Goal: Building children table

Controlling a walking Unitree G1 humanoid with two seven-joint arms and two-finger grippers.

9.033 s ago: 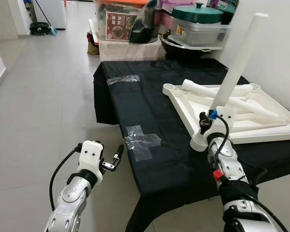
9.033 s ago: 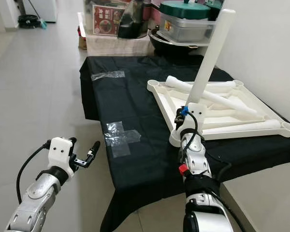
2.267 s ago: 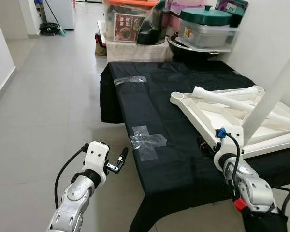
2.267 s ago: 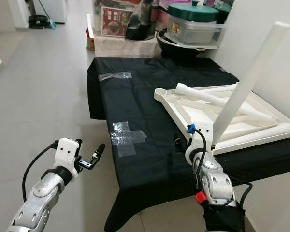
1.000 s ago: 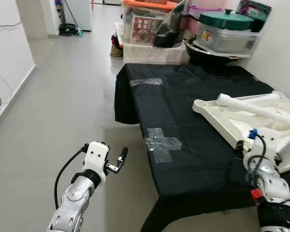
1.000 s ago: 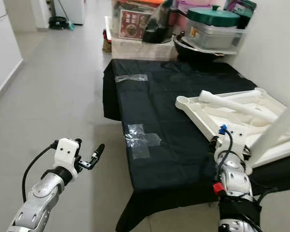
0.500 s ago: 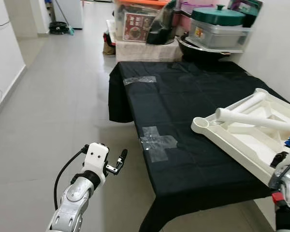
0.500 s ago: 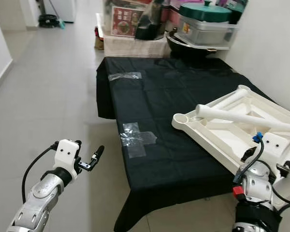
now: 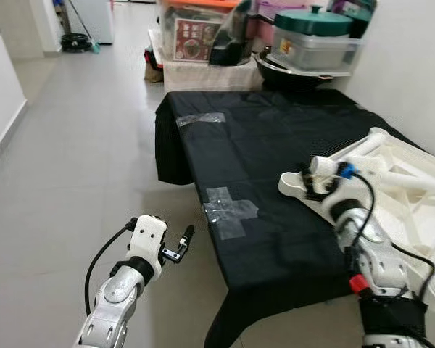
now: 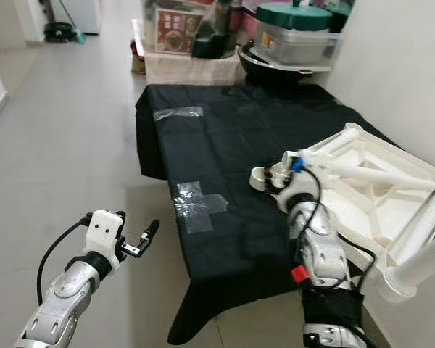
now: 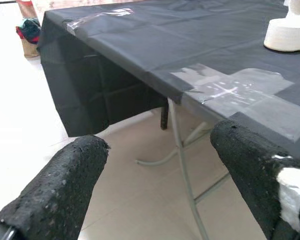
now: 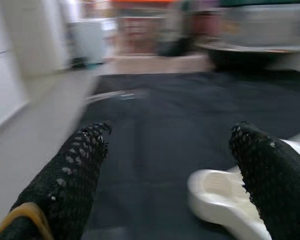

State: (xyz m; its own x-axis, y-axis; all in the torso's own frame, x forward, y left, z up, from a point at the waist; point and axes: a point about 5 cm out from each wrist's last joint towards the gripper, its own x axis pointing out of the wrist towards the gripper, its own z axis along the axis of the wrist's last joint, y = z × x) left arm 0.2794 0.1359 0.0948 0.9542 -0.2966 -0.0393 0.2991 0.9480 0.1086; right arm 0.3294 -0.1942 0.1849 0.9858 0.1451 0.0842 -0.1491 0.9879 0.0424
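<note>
The white children's table (image 10: 370, 196) lies upside down on the right half of a table draped in black cloth (image 9: 254, 145). One white leg (image 10: 424, 221) stands out of its near corner, and another leg (image 10: 377, 174) lies across its underside. My right gripper (image 9: 313, 185) is open just above the near-left corner socket (image 12: 215, 192), with nothing between its fingers (image 12: 75, 170). My left gripper (image 9: 181, 243) hangs open over the floor, left of the black table, and its fingers (image 11: 60, 190) hold nothing.
Clear tape patches (image 9: 230, 212) are stuck on the black cloth near its left edge. A pot and a green-lidded box (image 9: 315, 29) crowd the far end. A white wall runs along the right. Bare tiled floor (image 9: 80, 159) lies to the left. Metal legs (image 11: 182, 165) stand under the cloth.
My right gripper has swung left from the white table's near right side to its near-left corner socket. The head camera has shifted. The left arm has stayed put.
</note>
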